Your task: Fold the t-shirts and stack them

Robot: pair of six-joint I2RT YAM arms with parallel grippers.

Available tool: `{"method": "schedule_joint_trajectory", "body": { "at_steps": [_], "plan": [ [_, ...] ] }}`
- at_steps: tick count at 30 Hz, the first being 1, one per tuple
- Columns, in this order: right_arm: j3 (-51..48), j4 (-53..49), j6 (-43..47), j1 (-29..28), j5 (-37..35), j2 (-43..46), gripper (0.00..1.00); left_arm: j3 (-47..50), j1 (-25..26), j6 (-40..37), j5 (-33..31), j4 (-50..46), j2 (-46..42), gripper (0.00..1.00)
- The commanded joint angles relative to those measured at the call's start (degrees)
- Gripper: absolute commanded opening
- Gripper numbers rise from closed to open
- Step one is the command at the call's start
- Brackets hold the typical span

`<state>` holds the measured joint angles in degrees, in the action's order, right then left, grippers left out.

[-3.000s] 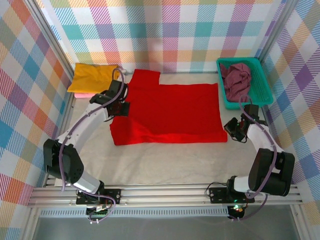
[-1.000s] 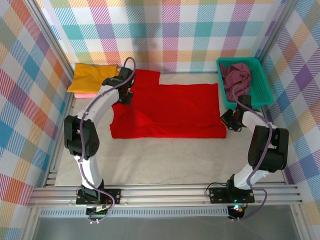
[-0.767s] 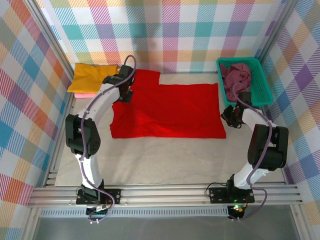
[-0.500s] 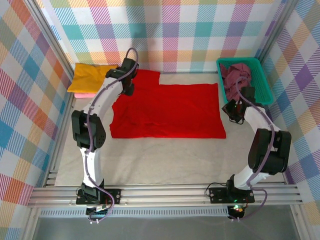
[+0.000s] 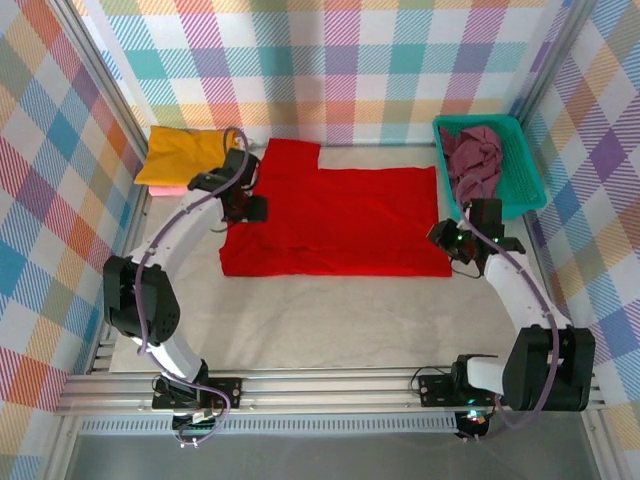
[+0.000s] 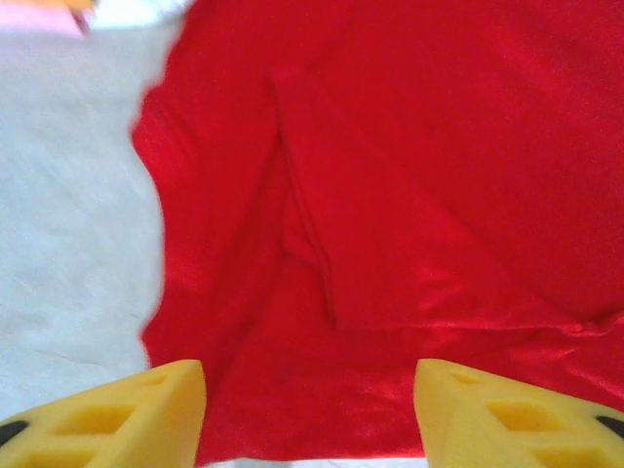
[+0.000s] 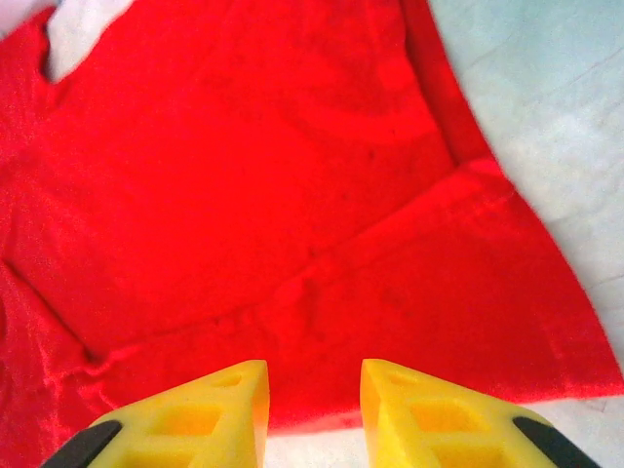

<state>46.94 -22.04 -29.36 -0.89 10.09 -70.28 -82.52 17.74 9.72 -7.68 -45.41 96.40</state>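
Observation:
A bright red t-shirt point(image 5: 340, 222) lies spread flat in the middle of the table, one sleeve pointing to the back. My left gripper point(image 5: 245, 207) hovers over the shirt's left edge, open. In the left wrist view its yellow fingers point(image 6: 127, 414) stand wide apart above the red cloth point(image 6: 390, 175), with nothing between them. My right gripper point(image 5: 447, 240) is at the shirt's right edge, open with a narrower gap, above the red cloth's hem point(image 7: 292, 195). A folded mustard yellow t-shirt point(image 5: 185, 152) lies on a pink one point(image 5: 165, 188) at the back left. A dark maroon t-shirt point(image 5: 475, 155) sits crumpled in the basket.
The teal mesh basket point(image 5: 530, 185) stands at the back right, just beyond my right arm. Plaid walls close in the table on three sides. Bare grey table point(image 5: 330, 320) stretches between the red shirt and the arm bases.
Both grippers were shut on the red shirt's side edges and have opened and let go. The left gripper stayed over the shirt's left edge. The right gripper pulled back a little.

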Motion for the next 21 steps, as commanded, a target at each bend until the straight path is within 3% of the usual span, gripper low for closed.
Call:
{"method": "schedule_joint_trajectory", "body": {
  "at_steps": [1,5,10,21],
  "plan": [
    [-1.5,5.7,9.0,-5.6,3.1,2.8,0.38,3.7,-0.7,5.9,4.8,5.9,2.5,0.61],
    [-5.2,12.9,13.9,-10.2,6.6,6.3,0.48,4.0,-0.7,7.1,6.8,8.6,6.5,0.6],
    [-8.3,18.5,12.7,-12.7,6.9,10.2,0.57,4.2,-0.6,8.6,7.3,10.4,10.1,0.57],
    [-7.4,18.3,11.6,-12.9,6.3,9.5,0.59,5.4,-0.5,10.7,7.0,13.3,14.5,0.49]
  ]
}}
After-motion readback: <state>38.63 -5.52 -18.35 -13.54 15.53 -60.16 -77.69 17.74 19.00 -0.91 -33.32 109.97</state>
